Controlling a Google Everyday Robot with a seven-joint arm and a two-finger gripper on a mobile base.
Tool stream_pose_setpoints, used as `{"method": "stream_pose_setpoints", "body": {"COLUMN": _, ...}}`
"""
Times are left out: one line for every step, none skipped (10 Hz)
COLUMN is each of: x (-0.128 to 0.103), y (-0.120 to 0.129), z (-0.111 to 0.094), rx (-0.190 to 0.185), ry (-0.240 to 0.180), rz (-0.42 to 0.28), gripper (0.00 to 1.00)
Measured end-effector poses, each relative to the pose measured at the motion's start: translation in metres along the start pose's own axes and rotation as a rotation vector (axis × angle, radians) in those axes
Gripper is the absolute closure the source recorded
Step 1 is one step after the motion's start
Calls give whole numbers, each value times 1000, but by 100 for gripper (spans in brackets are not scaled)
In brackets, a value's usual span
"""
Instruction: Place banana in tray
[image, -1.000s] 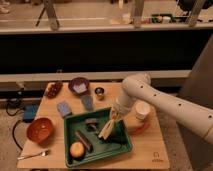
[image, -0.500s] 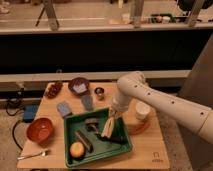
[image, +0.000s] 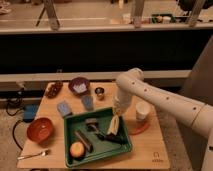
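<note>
The green tray (image: 98, 150) sits at the front middle of the wooden table. The banana (image: 113, 126), pale yellow, hangs nearly upright over the tray's right half, its lower end close to the tray floor. My gripper (image: 117, 116) is at the end of the white arm that reaches in from the right, right above the tray, and it is at the banana's top end. Inside the tray lie an orange fruit (image: 77, 149), a dark bar (image: 84, 140) and a dark object (image: 91, 123).
A red bowl (image: 40, 129) and a fork (image: 33, 155) lie at the left. A purple bowl (image: 79, 85), a small cup (image: 100, 92), blue items (image: 64, 108) and a plate of dark things (image: 53, 89) stand behind the tray. A white cup (image: 142, 111) on an orange plate stands at the right.
The arm has shifted slightly left and down, carrying the banana lower into the tray's right half.
</note>
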Motion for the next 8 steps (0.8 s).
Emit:
{"method": "stream_pose_setpoints", "body": {"x": 1, "y": 1, "z": -2, "rx": 0, "ry": -8, "rz": -24, "gripper": 91}}
{"method": "stream_pose_setpoints", "body": {"x": 0, "y": 0, "z": -4, "rx": 4, "ry": -13, "rz": -48, "gripper": 83}}
{"method": "stream_pose_setpoints", "body": {"x": -4, "y": -3, "z": -6, "rx": 15, "ry": -21, "rz": -92, "gripper": 73}}
{"method": "stream_pose_setpoints", "body": {"x": -10, "y": -11, "z": -8, "rx": 28, "ry": -24, "rz": -141, "gripper": 61}}
{"method": "stream_pose_setpoints", "body": {"x": -14, "y": -15, "z": -10, "rx": 42, "ry": -24, "rz": -173, "gripper": 51}}
{"method": "stream_pose_setpoints", "body": {"x": -18, "y": -17, "z": -11, "rx": 52, "ry": -24, "rz": -190, "gripper": 43}}
{"method": "stream_pose_setpoints", "body": {"x": -21, "y": -19, "z": -11, "rx": 60, "ry": -22, "rz": -201, "gripper": 32}}
{"method": "stream_pose_setpoints", "body": {"x": -23, "y": -21, "z": -11, "rx": 62, "ry": -22, "rz": -209, "gripper": 23}}
